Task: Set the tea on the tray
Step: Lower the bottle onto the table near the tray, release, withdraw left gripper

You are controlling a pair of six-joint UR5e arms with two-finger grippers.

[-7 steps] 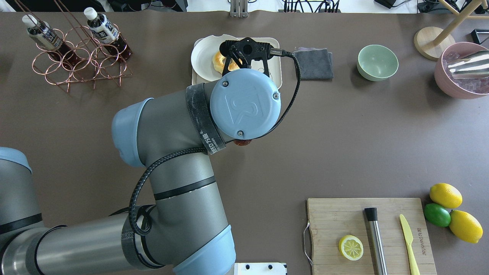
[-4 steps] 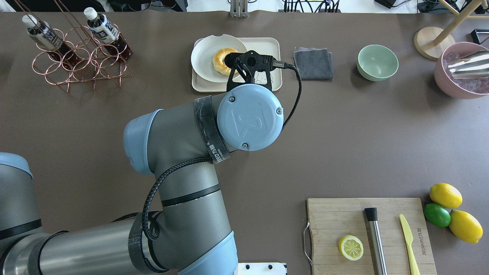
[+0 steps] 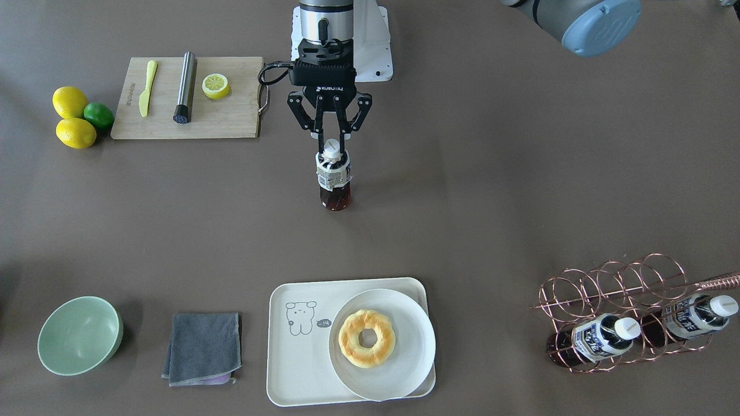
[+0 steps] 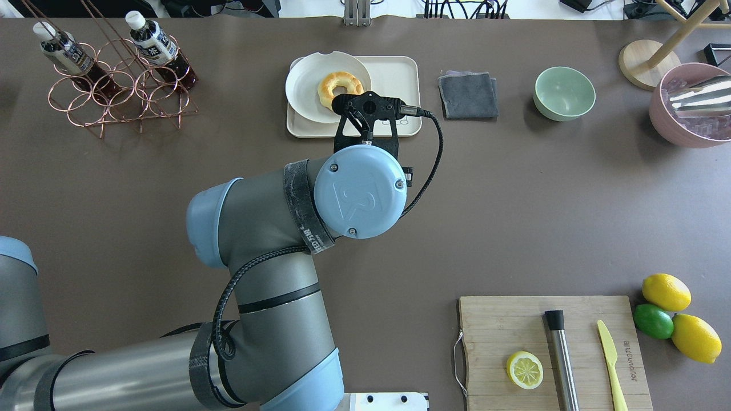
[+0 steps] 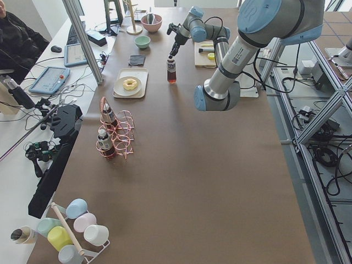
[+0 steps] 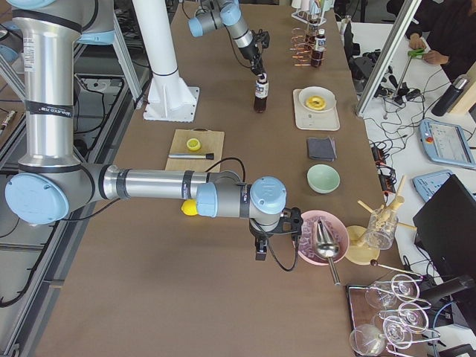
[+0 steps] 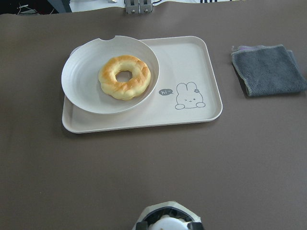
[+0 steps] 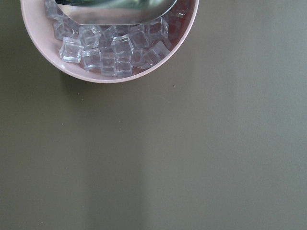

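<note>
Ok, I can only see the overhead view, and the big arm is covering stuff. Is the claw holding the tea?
Observer: Yes. The front-facing view shows the left claw pinching the tea at its white cap, with the bottle upright.
Operator: Is it over the tray?
Observer: Not yet. From the front, bare table lies between the bottle and the tray.
Operator: Is there room for it?
Observer: The left wrist view shows the end with the rabbit drawing is bare. The plate with the doughnut fills the other end.
</note>
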